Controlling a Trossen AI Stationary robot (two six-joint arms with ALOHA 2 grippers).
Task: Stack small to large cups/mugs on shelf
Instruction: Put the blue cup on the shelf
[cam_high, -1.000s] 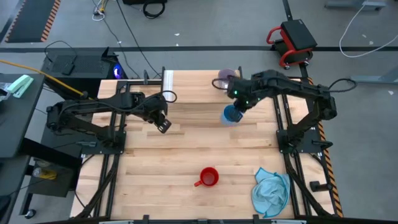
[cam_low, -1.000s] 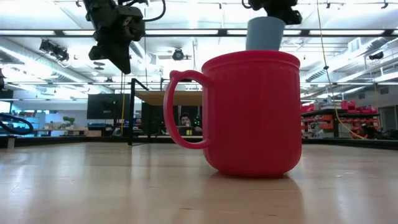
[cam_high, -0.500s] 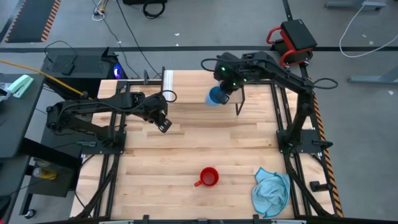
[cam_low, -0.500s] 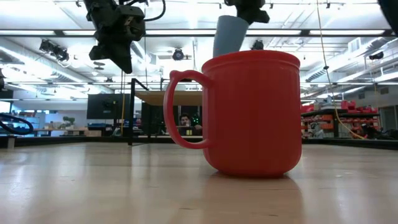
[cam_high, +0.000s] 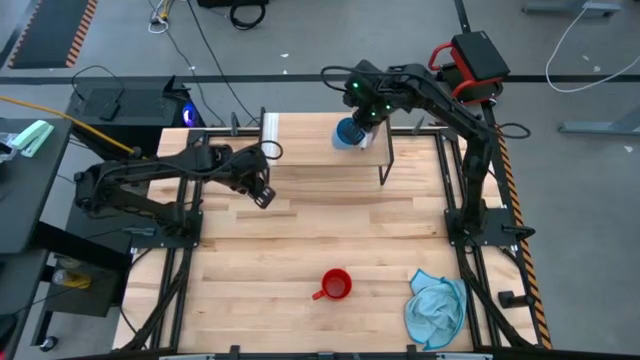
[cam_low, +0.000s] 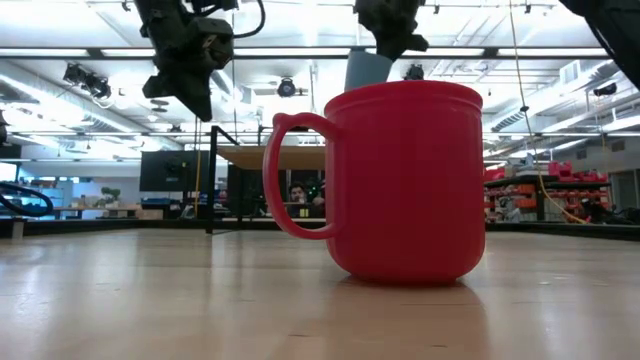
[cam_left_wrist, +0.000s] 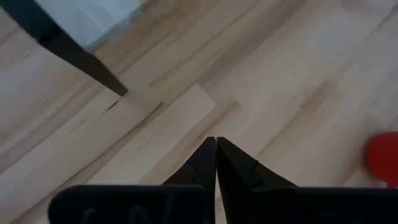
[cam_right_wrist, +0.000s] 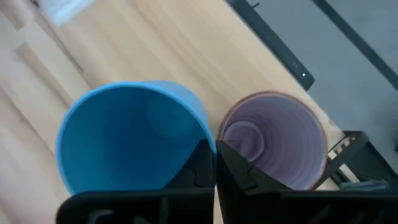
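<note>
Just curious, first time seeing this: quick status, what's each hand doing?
Right hand shut on blue cup, over shelf, beside purple mug. Left hand shut, empty. Red mug untouched.

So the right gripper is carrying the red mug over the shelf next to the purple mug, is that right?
Not quite. The right gripper is shut on the light blue cup, not the red mug. The right wrist view shows its fingers pinching the blue rim, beside the purple mug and above the shelf. The high view shows the red mug standing on the table near the front edge.
</note>
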